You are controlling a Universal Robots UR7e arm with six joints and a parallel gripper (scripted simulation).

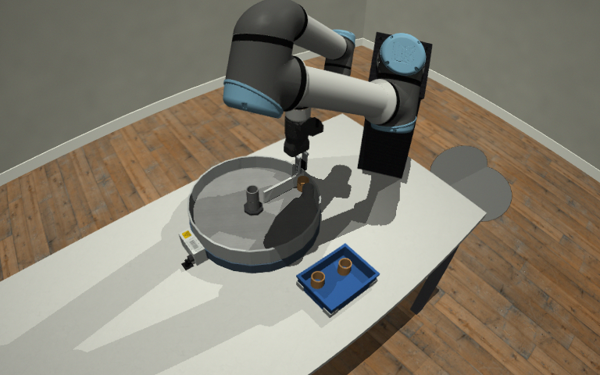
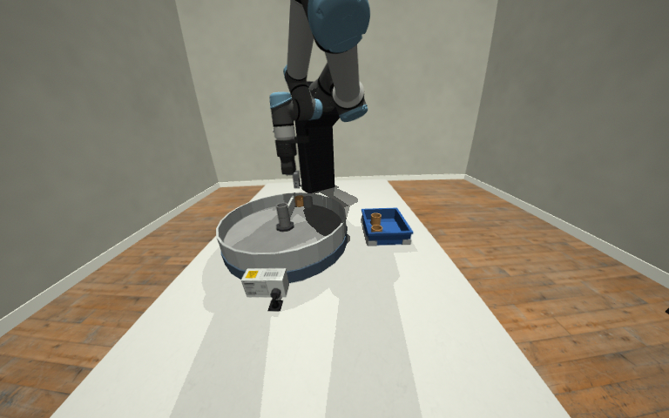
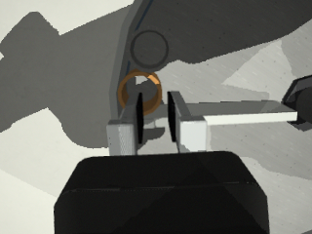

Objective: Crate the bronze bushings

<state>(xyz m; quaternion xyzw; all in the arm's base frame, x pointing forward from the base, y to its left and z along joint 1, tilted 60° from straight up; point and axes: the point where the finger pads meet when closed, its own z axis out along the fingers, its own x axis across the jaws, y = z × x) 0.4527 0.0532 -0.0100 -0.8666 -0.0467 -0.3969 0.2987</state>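
My gripper (image 1: 301, 169) (image 2: 295, 187) (image 3: 155, 107) is partly open and empty, pointing down above the far side of the turning table (image 1: 248, 257) (image 2: 276, 259). A bronze bushing (image 1: 301, 186) (image 2: 299, 200) (image 3: 157, 98) stands upright on it near the rim. In the wrist view this bushing lies ahead and left of the fingertips, partly behind the left finger. A steel bushing (image 3: 167, 49) stands in shadow just beyond it, close to the wall. The blue crate (image 1: 329, 306) (image 2: 389, 238) holds two upright bronze bushings (image 1: 317, 285) (image 1: 344, 272) (image 2: 375, 221) (image 2: 376, 229).
A light guide bar (image 1: 279, 190) (image 3: 251, 118) crosses the turning table beside the bronze bushing. A grey centre post (image 1: 252, 198) (image 2: 283, 217) rises in the middle. The raised rim wall surrounds it. A white box (image 1: 192, 246) (image 2: 265, 283) sits at its outer side.
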